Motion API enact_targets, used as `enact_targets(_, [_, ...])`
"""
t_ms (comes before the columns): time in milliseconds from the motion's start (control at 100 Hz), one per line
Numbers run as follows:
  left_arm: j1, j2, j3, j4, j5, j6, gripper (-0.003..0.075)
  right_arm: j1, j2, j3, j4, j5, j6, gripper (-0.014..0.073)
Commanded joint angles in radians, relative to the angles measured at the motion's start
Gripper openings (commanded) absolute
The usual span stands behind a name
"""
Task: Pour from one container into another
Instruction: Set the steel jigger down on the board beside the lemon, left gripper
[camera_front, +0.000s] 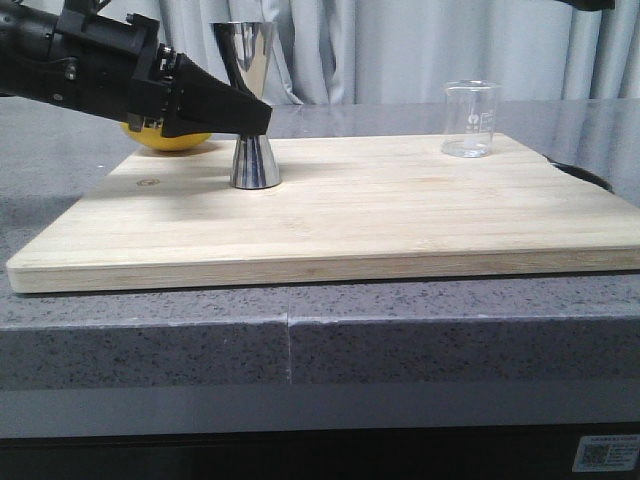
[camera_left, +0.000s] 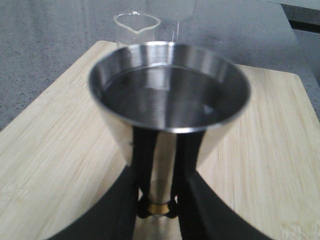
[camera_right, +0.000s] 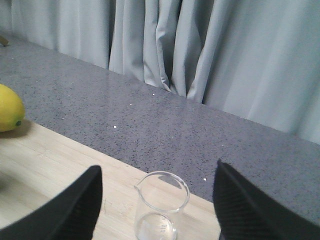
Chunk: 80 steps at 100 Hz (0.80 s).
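Beaker (camera_front: 470, 119) stands upright at the far right corner of the board (camera_front: 400, 215), empty as far as I can tell, long axis vertical, pour lip pointing toward the jigger side in the left wrist view (camera_left: 137, 25). Right gripper (camera_right: 157, 200) is spread wide, one finger on each side of the beaker (camera_right: 161, 207), beaker roughly centered in the gap, neither pad touching glass; the fingers (camera_right: 75, 205) look higher than the beaker base and nearer the camera, so the beaker lies forward and down from them. Right arm is clearly the nearer one to it. In the front view the right gripper itself is out of frame. Jigger (camera_front: 250, 105) stands upright on the left part of the board, well apart from the beaker, base on the wood. Left gripper (camera_front: 245, 118) is closed around its narrow waist, fingers (camera_left: 190, 150) either side of the gold band (camera_left: 159, 207); the top cup (camera_left: 169, 87) opens up, dark inside, can't tell if liquid is in it. Lemon (camera_front: 165, 137) sits behind the left gripper, on the board's far left corner. Judgement: next move turns on the right gripper moving forward and down to the beaker and closing on the walls, then carrying it leftward to the held jigger.
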Motion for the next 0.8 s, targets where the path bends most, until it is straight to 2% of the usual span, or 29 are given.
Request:
enact_targets(0, [0.001, -0.047, -0.023, -0.058, 0.05, -0.008, 0.0162, -0.004, -0.032, -0.021, 0.015, -0.063, -0.002, 0.0428])
enact_targets(90, [0.001, -0.047, -0.023, -0.056, 0.05, -0.009, 0.0167, -0.004, -0.032, -0.021, 0.015, -0.063, -0.002, 0.0428])
enact_targets(290, [0.001, -0.047, -0.023, -0.056, 0.046, -0.025, 0.0235, -0.004, -0.032, -0.021, 0.015, -0.063, -0.002, 0.0428])
enact_targets(790, [0.001, -0.047, -0.023, -0.038, 0.046, -0.036, 0.0235, -0.004, -0.032, -0.021, 0.015, -0.065, -0.002, 0.0428])
